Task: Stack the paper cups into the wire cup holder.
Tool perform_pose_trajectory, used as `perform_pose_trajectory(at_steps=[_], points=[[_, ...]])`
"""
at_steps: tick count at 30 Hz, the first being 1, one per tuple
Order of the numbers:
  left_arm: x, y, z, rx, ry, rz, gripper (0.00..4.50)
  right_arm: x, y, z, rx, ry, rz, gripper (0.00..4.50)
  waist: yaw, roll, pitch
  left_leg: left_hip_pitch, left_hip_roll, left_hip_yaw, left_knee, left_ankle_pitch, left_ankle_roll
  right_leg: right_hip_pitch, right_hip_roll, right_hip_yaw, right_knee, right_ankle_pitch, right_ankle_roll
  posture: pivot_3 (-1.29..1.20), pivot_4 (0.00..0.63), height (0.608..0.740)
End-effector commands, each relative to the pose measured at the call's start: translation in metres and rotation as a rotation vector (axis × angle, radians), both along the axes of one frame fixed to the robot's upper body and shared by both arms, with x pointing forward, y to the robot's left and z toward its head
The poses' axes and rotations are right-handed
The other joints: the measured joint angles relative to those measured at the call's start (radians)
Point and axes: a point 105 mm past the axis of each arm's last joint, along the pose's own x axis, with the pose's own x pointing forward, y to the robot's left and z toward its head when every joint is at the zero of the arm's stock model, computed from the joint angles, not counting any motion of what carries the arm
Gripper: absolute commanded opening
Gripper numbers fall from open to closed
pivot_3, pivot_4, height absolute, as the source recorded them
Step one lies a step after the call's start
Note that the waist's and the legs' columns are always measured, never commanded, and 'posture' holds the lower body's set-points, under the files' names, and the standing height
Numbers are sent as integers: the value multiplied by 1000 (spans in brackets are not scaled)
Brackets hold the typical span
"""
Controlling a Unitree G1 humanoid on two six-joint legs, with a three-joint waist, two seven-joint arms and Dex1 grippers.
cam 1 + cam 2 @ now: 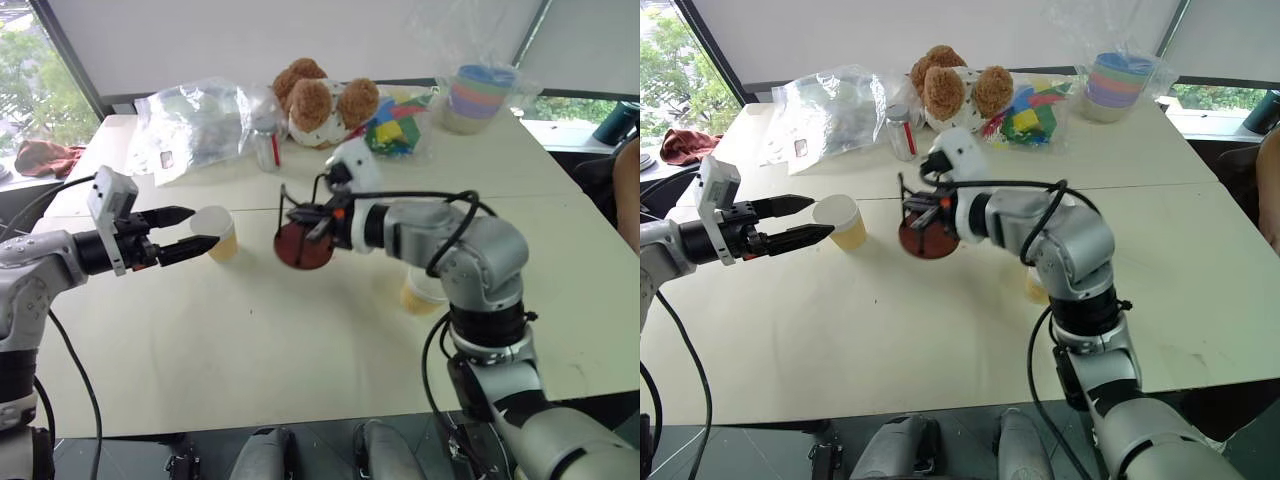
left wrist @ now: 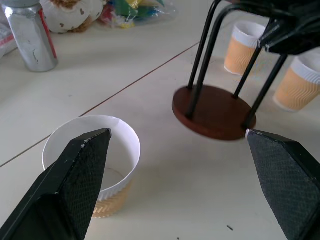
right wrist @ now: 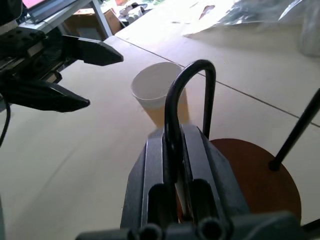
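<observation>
So, no cup is stacked yet. R gripper (image 3: 175,150) has jaws clamped on a wire loop of the wire cup holder (image 1: 303,240), tilted above the surface at centre. L gripper (image 1: 185,232) jaws wide apart around one paper cup (image 1: 218,232); two other cups (image 2: 272,65) wait at right.

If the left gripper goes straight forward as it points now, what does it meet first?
Most likely the paper cup standing just ahead of the left gripper, roughly in line with one of its open jaws.

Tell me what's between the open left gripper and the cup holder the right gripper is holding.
One upright paper cup, in the left eye view, by the left gripper; then bare table to the wire cup holder.
</observation>
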Motion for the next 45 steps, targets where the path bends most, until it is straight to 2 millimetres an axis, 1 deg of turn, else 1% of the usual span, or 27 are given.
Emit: perform_pose_trajectory(at_steps=[1,6,9,11,12,13,15,17,19,23,28,29,30,32,33,34,35,37,38,40,42,45], points=[[-7,-5,13,21,-18,-49,4500,-2,-4,-2,5,-1,-57,20,0,-1,0,0,0,0,0,0,0,0,0,0,0,0,0,0,150,740],[-15,-10,12,43,23,-91,4500,4,-5,-23,-33,23,-125,20,-3,-1,-1,0,-1,0,0,0,0,0,0,0,0,0,0,0,150,740],[-15,-11,12,39,22,-92,4500,7,-5,-31,-54,16,-150,20,-6,-1,-1,0,0,0,0,0,0,0,1,0,0,0,0,0,150,740],[-15,-13,12,36,24,-93,4500,6,-4,-33,-69,3,-152,841,-6,-2,-1,0,0,0,0,0,0,0,2,0,0,0,0,0,150,740],[-15,-13,11,35,25,-95,4500,5,-3,-35,-74,1,-146,1176,-5,-2,-1,0,0,0,0,0,0,0,2,0,0,0,0,0,150,740],[-16,-14,10,33,27,-97,4500,3,-1,-35,-82,-6,-136,1712,-4,-2,-1,0,0,0,0,0,0,0,2,0,0,0,0,0,150,740],[-16,-15,10,32,32,-104,4500,-2,1,-34,-93,-18,-107,2645,-4,-2,-1,0,0,0,0,0,0,0,2,0,0,0,0,0,150,740],[-16,-16,9,30,36,-110,4500,-9,2,-30,-98,-34,-65,3643,-4,-2,-1,0,0,0,0,0,0,0,2,0,0,0,0,0,150,740],[-16,-17,8,31,41,-121,4500,-15,1,-21,-79,-46,-35,3643,-3,-2,-1,0,0,0,0,0,0,0,2,0,0,0,0,0,150,740],[-14,-21,8,35,48,-153,4500,-30,-3,3,32,-39,37,3643,-3,-2,-1,0,1,0,0,0,0,0,3,0,0,0,0,0,150,740],[-13,-24,9,52,62,-200,4500,-42,-24,25,82,-22,86,3643,1,-2,-1,1,1,-1,0,-1,1,1,3,0,0,0,0,0,150,740],[-14,-26,10,50,64,-216,4500,-44,-30,33,93,-35,106,3643,1,-2,-1,1,1,-1,0,-1,2,1,3,0,0,0,0,0,150,740],[-18,-30,13,51,70,-251,4500,-46,-40,47,102,-63,127,3643,1,-1,-1,1,1,-1,0,-1,2,1,3,0,0,0,0,0,150,740],[-23,-37,15,60,79,-300,4500,-48,-56,66,103,-104,147,3643,1,-1,0,0,0,-1,1,-3,5,1,3,0,0,0,0,0,150,740],[-30,-43,16,76,86,-342,4500,-46,-76,72,59,-128,117,3643,0,-1,0,0,0,0,1,-3,5,1,3,0,0,0,0,0,150,740],[-36,-50,16,92,87,-384,4500,-45,-99,70,-21,-147,70,3643,7,-2,0,1,0,-1,0,-3,6,1,3,0,-1,0,0,0,150,740],[-40,-57,16,100,88,-414,4500,-45,-120,63,-118,-153,34,3643,11,-3,0,0,0,-2,0,-4,7,2,3,0,-2,0,0,0,150,740],[-45,-65,15,111,88,-448,4500,-48,-144,48,-262,-133,12,3643,22,-3,0,1,-1,-5,0,-6,9,4,2,1,-5,0,0,0,150,740],[-46,-67,14,115,89,-457,4500,-49,-151,43,-305,-123,14,3643,20,-3,0,1,-1,-3,-1,-7,11,4,2,2,-5,-1,1,0,150,740],[-48,-73,12,120,93,-479,4500,-52,-168,25,-407,-75,21,3643,6,-3,0,1,-1,0,0,-7,11,4,1,4,-5,-2,3,0,150,740],[-50,-75,9,126,101,-492,4500,-57,-178,12,-476,-36,42,3643,-2,-3,0,3,-1,1,0,-7,11,4,1,5,-5,-2,4,0,150,740],[-47,-73,3,144,112,-487,4500,-63,-186,-2,-535,3,89,3643,-3,-3,0,5,0,2,1,-5,9,4,2,6,-2,-2,4,0,150,740]])
